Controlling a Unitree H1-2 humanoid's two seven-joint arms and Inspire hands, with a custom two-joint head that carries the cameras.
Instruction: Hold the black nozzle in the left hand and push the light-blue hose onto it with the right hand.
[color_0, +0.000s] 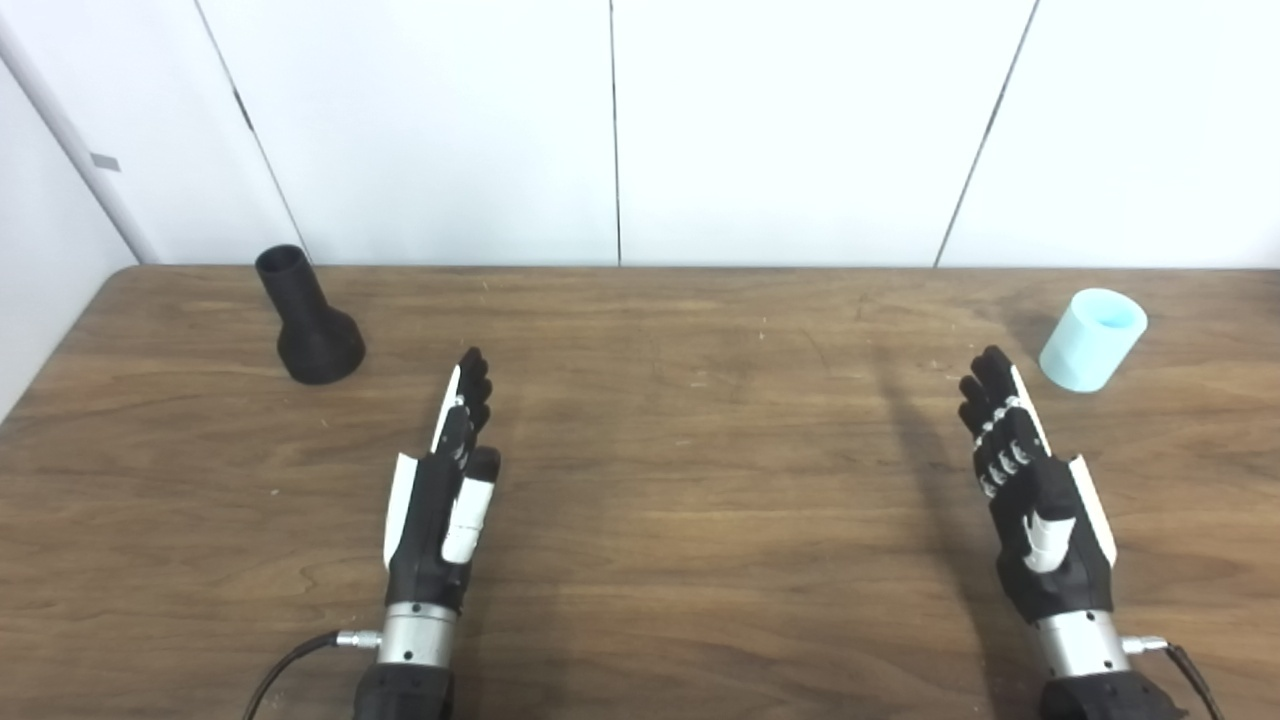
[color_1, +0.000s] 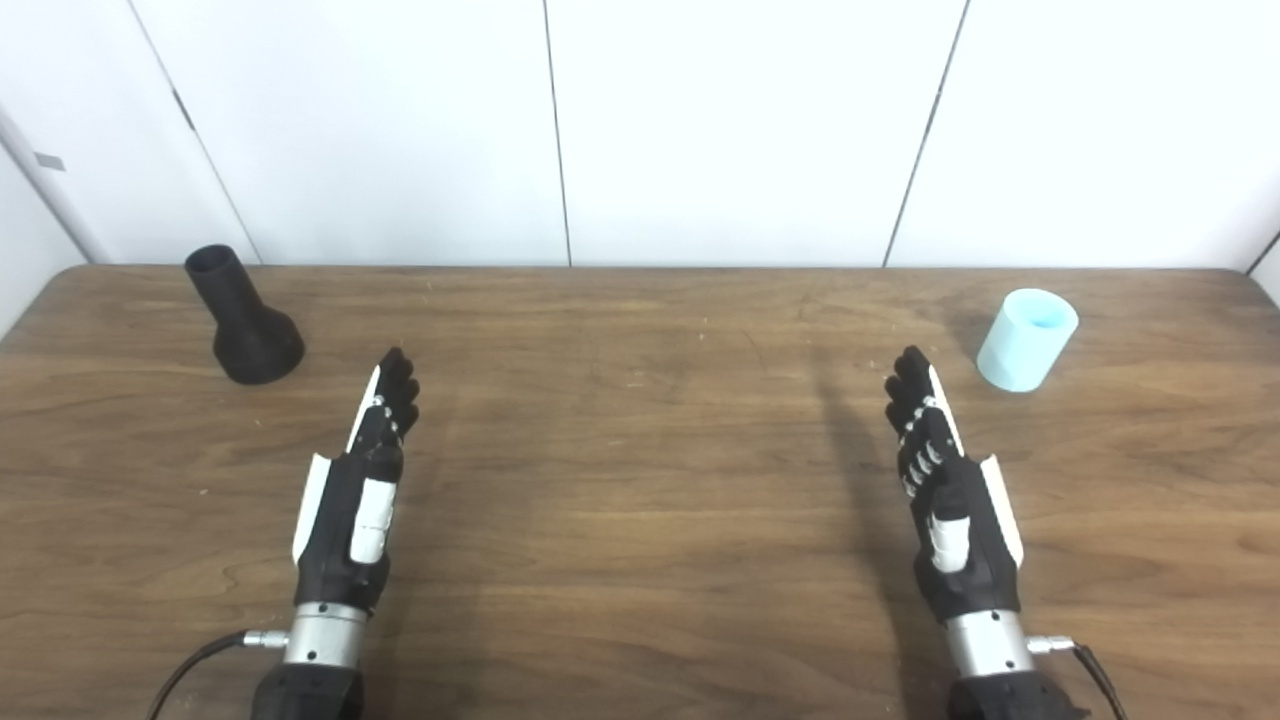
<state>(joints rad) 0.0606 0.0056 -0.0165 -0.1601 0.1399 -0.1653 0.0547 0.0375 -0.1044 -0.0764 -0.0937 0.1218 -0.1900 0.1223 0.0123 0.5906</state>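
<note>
Fingers (color_0: 470, 385) outstretched above brown wooden table (color_0: 700, 480), white wall panels (color_0: 800, 130) behind

Readable text: none
Labels or brands: none legible on the black nozzle (color_0: 312, 323), light-blue hose (color_0: 1092, 339) or wooden table (color_0: 700, 480)

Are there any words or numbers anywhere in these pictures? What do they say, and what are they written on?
None: no word, number or brand can be read in either view.
Black nozzle: plain, no label.
Light-blue hose: plain, no label.
Left hand and right hand: black and white shells, no writing that shows.
Table: only wood grain.
Small grey tab on the wall: too small to tell if it bears text.
</note>
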